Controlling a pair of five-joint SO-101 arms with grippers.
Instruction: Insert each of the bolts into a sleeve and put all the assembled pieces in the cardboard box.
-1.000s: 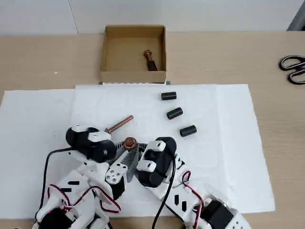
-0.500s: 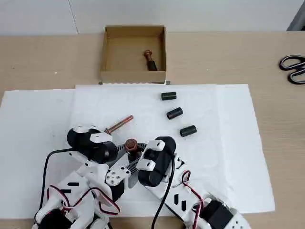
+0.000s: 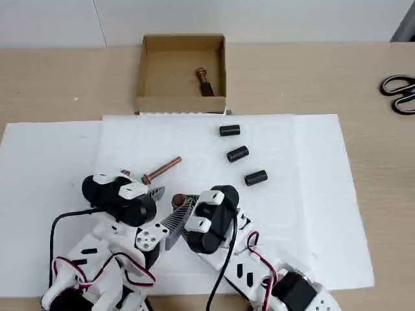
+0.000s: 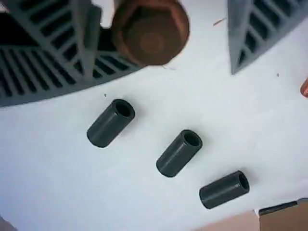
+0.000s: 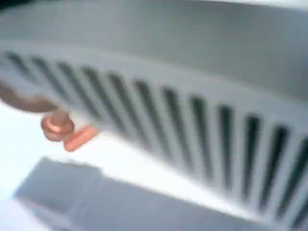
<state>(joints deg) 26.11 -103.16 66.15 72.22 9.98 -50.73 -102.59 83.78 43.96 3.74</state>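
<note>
Copper in four places, taken from the left. Pulled back leftward over the white paper [image 3: 52, 168] within the last second: left gripper [image 4: 161, 67], fingers [image 4: 255, 29] now spread wide, one beside the held bolt [image 4: 150, 31] and the other well clear. Means, most likely, a release after a handover, with seating in a sleeve yet to confirm. Just left of that bolt, flat on the paper, a loose bolt [image 3: 162, 170], head near-left, shank far-right. Held bolt up off the paper between both arms, head turned towards the left wrist camera, long axis nearly end-on there, shank hidden. Cannot tell the state of the right gripper [image 3: 189, 208]. Further right, three black sleeves [image 3: 237, 154], lying loose and apart.
</note>
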